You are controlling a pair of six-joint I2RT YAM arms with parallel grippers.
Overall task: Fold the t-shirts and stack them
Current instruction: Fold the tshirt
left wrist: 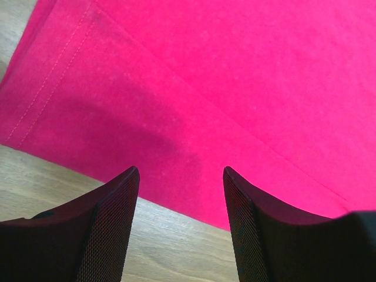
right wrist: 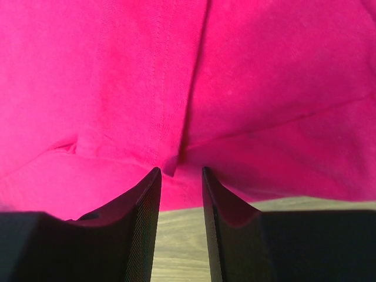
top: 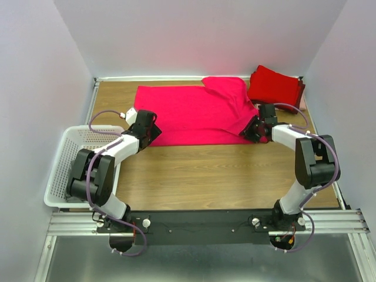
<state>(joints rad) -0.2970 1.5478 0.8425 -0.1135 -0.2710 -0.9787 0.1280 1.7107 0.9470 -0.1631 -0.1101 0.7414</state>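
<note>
A bright pink-red t-shirt [top: 194, 114] lies spread on the wooden table, with its right side folded over and rumpled. A stack of deeper red folded t-shirts [top: 275, 87] sits at the back right corner. My left gripper [top: 150, 130] is open over the shirt's near left edge, where the hem [left wrist: 176, 147] runs between the fingertips [left wrist: 128, 182]. My right gripper [top: 252, 130] is at the shirt's near right edge. Its jaws stand narrowly apart, and a small pucker of cloth [right wrist: 171, 163] lies at the fingertips [right wrist: 154, 179]. Wood shows between the fingers.
A white lattice basket [top: 64, 170] stands on the table at its left edge beside the left arm. White walls close in the back and both sides. Bare wood [top: 205, 176] lies between the shirt and the arm bases.
</note>
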